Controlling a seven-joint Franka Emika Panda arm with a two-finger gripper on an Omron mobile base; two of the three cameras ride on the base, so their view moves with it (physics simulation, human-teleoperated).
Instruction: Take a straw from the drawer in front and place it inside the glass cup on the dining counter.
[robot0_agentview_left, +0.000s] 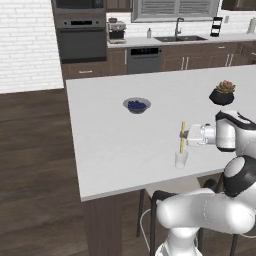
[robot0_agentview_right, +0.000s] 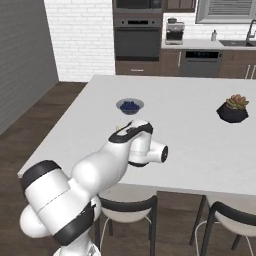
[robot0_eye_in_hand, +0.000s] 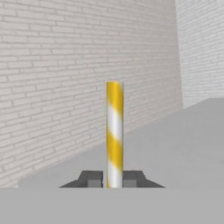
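Observation:
My gripper (robot0_agentview_left: 187, 135) is shut on the straw (robot0_agentview_left: 182, 136), which stands upright with its lower end at the rim of the glass cup (robot0_agentview_left: 181, 160). The cup stands near the front edge of the white dining counter (robot0_agentview_left: 105, 145). In the hand view the straw (robot0_eye_in_hand: 114, 131) is striped yellow and white and rises between my two fingertips (robot0_eye_in_hand: 93, 178), with the gripper (robot0_eye_in_hand: 113, 179) closed around its middle. In the right base view my own arm hides the cup and the hand. The drawer under the oven is in view.
A bowl of dark blue berries (robot0_agentview_left: 136, 105) sits mid-counter and a dark pot with a plant (robot0_agentview_left: 222, 94) to the right. Black-backed stools (robot0_agentview_right: 131, 204) stand under the counter's near edge. Oven and sink cabinets line the far wall.

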